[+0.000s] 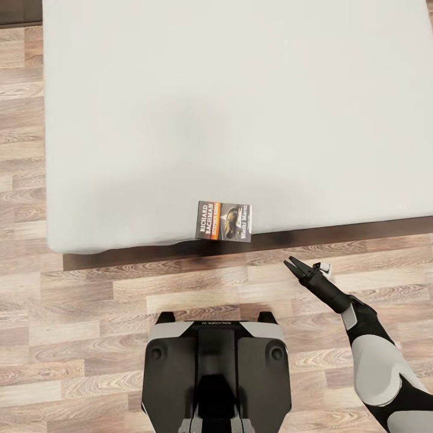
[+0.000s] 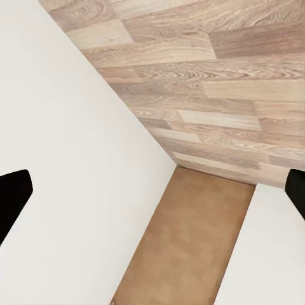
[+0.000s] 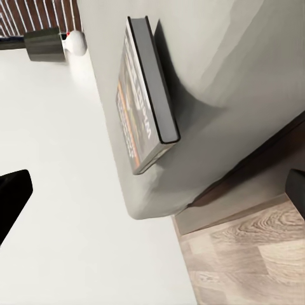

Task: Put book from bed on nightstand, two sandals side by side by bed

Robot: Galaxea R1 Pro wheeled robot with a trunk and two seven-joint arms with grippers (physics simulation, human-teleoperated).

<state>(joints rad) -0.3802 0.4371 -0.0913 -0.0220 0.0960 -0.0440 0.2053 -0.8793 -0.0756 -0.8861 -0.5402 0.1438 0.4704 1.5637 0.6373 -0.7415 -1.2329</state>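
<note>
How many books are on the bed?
1. The book lies flat at the near edge of the bed, just ahead of the right pincer. The mattress runs past the picture, so more may be hidden.

Light brown wood-plank floor [image 1: 72, 300], grey-streaked and laid in staggered boards, runs along two sides of a large low platform bed [image 1: 240, 108] with a plain off-white mattress. A dark brown wooden frame edge [image 1: 361, 231] shows beneath the mattress under even, soft lighting.

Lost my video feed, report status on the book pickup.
Right gripper open, empty, short of the bed. Book flat at mattress edge. Nothing between them.
</note>
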